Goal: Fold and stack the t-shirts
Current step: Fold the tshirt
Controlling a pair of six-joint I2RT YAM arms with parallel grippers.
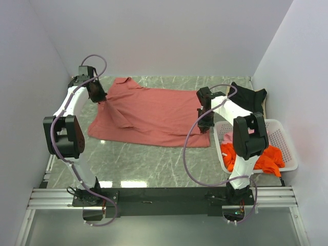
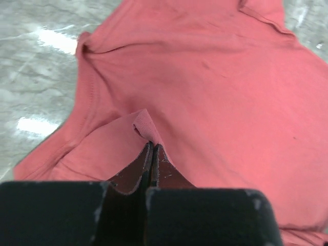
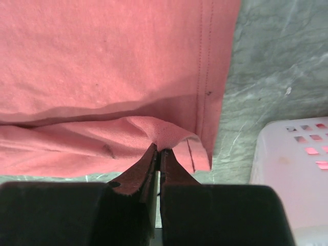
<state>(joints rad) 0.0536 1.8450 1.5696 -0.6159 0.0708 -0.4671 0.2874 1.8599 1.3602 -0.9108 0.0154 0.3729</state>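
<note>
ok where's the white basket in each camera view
top external: the white basket sits at the right side, mid-height.
left wrist: not in it.
right wrist: the white basket fills the lower right corner.
shared landmark: the brick-red t-shirt, seen in all three views.

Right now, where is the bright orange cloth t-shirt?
In the top view, the bright orange cloth t-shirt lies inside the white plastic lattice basket on the right side, partly behind the right arm.
</note>
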